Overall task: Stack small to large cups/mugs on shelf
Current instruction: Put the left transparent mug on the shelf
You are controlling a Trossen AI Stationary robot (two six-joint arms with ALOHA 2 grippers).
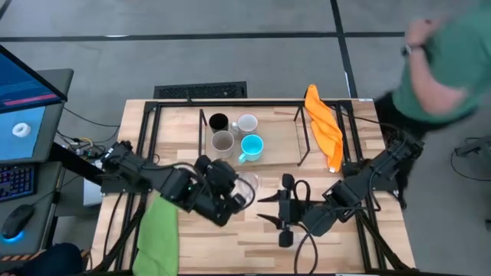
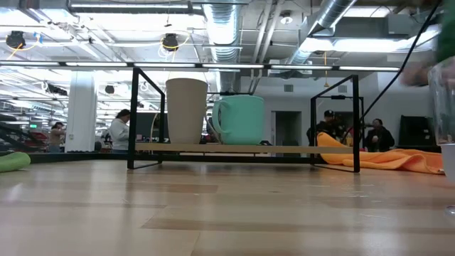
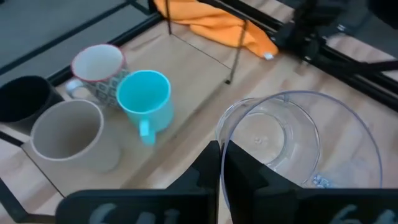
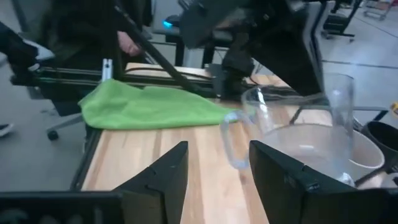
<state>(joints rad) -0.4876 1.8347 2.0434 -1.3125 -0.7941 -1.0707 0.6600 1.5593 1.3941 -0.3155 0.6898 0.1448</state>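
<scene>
While your shelf already carries four vessels bunched at one end, notice how much bare board is left toward the orange cloth, room I judge is kept for the glasses. On the tabletop the green cloth lies well clear of the work. Look next at the grey-beige cup and the bright blue mug in the near row, then the white mug and the black cup behind them.

Your left gripper has its fingers pressed together on the rim of a clear glass, held just in front of the shelf, probably for placing. Your right gripper waits close beside it, fingers spread and empty, facing the glass.
</scene>
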